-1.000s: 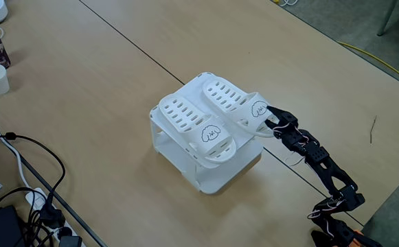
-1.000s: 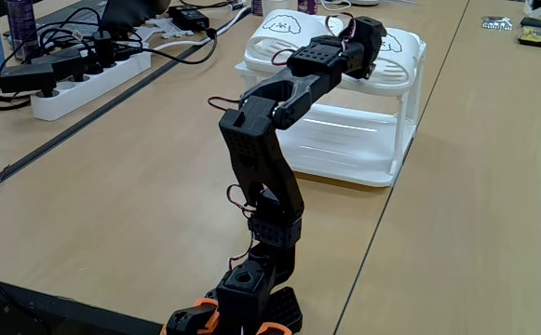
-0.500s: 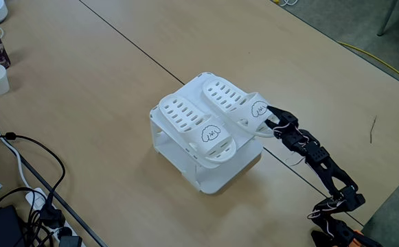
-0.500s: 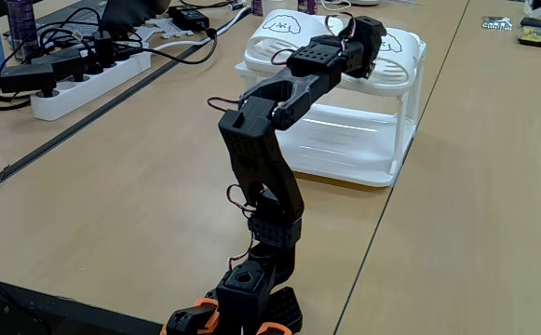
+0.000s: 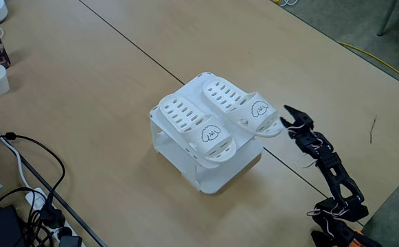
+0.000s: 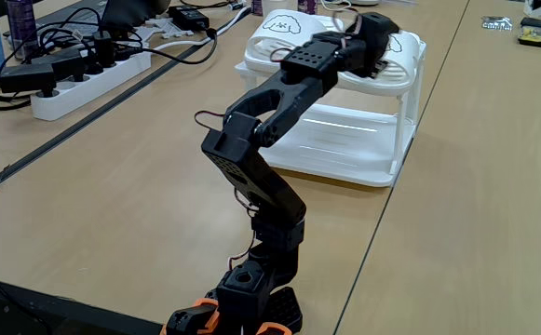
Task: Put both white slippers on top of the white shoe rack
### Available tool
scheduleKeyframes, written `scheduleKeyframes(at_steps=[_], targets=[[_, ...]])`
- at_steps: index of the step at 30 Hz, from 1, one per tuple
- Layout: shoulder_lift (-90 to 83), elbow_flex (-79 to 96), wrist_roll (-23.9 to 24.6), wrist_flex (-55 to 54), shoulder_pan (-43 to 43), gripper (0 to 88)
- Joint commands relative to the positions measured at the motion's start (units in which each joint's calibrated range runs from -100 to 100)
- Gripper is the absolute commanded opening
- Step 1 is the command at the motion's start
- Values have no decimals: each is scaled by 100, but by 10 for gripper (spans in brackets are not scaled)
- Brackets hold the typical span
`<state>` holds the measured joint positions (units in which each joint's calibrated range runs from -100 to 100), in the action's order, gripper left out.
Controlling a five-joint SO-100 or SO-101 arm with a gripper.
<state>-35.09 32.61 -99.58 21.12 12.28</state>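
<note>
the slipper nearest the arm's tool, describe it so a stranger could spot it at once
In the fixed view from above, find the white shoe rack mid-table; two white slippers lie side by side on its top. The one meant is the right-hand slipper, its puppy-face end overhanging the rack's edge toward the black tool. Its neighbour lies farther from the arm.

slippers (image 5: 216, 115) side by side atop rack (image 5: 213, 171)

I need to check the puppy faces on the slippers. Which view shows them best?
The fixed view from above: both white slippers lie in full on the white shoe rack, drawings clear. In the low fixed view the arm hides most of the slippers.
</note>
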Motion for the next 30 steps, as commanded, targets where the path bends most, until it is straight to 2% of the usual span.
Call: scheduleKeyframes(at_steps=[1, 5, 18, 30], targets=[[139, -172, -42, -58, 770, 193], [1166, -893, -42, -67, 1066, 8], [4868, -5160, -42, 2, 901, 6], [5146, -5233, -42, 253, 22, 7]])
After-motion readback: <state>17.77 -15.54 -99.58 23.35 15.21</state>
